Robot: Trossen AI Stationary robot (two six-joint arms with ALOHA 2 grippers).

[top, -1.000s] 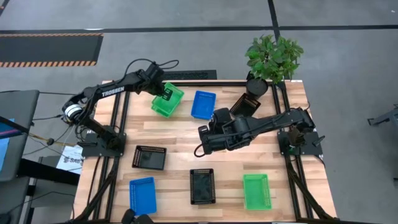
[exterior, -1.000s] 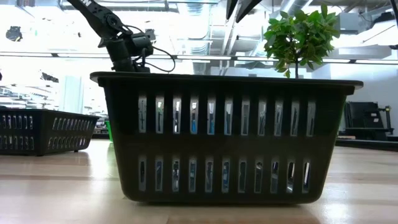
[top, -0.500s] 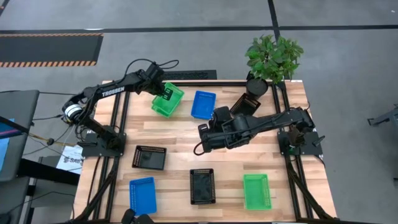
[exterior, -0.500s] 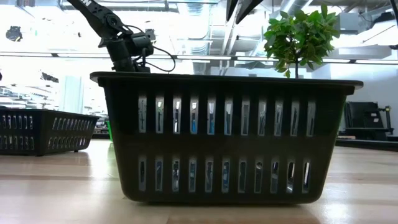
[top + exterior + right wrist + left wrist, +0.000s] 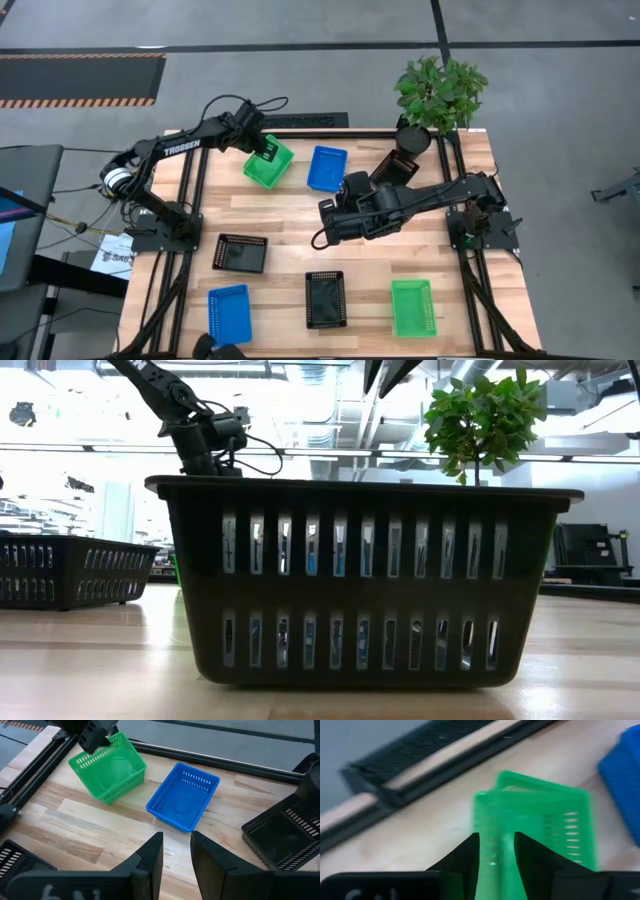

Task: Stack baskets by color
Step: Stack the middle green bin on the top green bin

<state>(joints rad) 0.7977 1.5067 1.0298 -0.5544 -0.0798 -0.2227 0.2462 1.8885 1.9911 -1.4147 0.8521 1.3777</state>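
My left gripper (image 5: pixel 264 150) (image 5: pixel 496 837) points down at the far left corner of a green basket (image 5: pixel 270 165) (image 5: pixel 107 767) at the table's far left. The basket's wall stands between its parted fingers. A blue basket (image 5: pixel 327 168) lies just right of it. My right gripper (image 5: pixel 340 200) (image 5: pixel 176 840) hovers open and empty above the table's middle. Flat on the table lie another green basket (image 5: pixel 413 307), another blue one (image 5: pixel 228 312) and two black ones (image 5: pixel 240 253) (image 5: pixel 325 298). A third black basket (image 5: pixel 395 170) leans by the plant pot. My left gripper comes from above, slanting down, with the green basket's far wall (image 5: pixel 495 852) at that corner between its two fingers. The wall shows blurred in the gap. Whether the fingers (image 5: pixel 462 857) touch it I cannot tell.
A potted green plant (image 5: pixel 440 92) stands at the far right corner. Black frame rails (image 5: pixel 455 170) run along the table's left, right and far sides. Bare wood lies between the far and the near baskets. In the low view a black basket (image 5: pixel 365 580) fills the foreground.
The green basket's far end has sunk a little toward the table, while its near end has stayed where it was. Both arms have kept still.
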